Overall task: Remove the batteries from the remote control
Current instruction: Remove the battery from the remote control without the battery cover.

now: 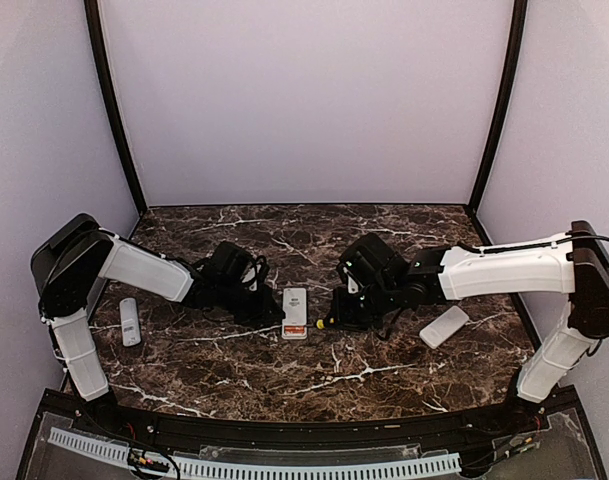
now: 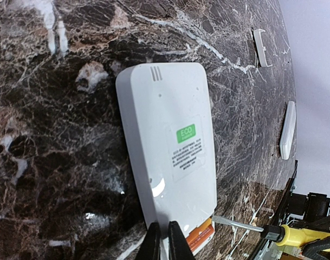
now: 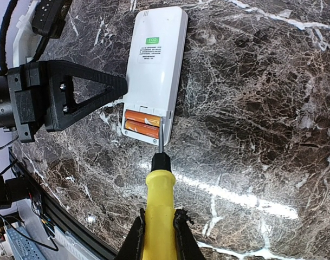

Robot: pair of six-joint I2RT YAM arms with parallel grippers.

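The white remote control (image 1: 295,313) lies back-up in the middle of the table, its battery bay open at the near end. Two orange batteries (image 3: 143,123) sit side by side in the bay, also seen in the left wrist view as batteries (image 2: 201,235). My left gripper (image 2: 165,242) is shut, its fingertips pressed against the remote's left edge near the bay. My right gripper (image 3: 158,233) is shut on a yellow-handled screwdriver (image 3: 159,189). The screwdriver's metal tip (image 3: 161,132) reaches into the bay at the right end of the batteries.
A second white remote (image 1: 130,322) lies at the left by the left arm. A flat white piece (image 1: 444,326) lies at the right under the right arm. A small curved white part (image 2: 262,47) rests farther back. Black frame posts and walls bound the table.
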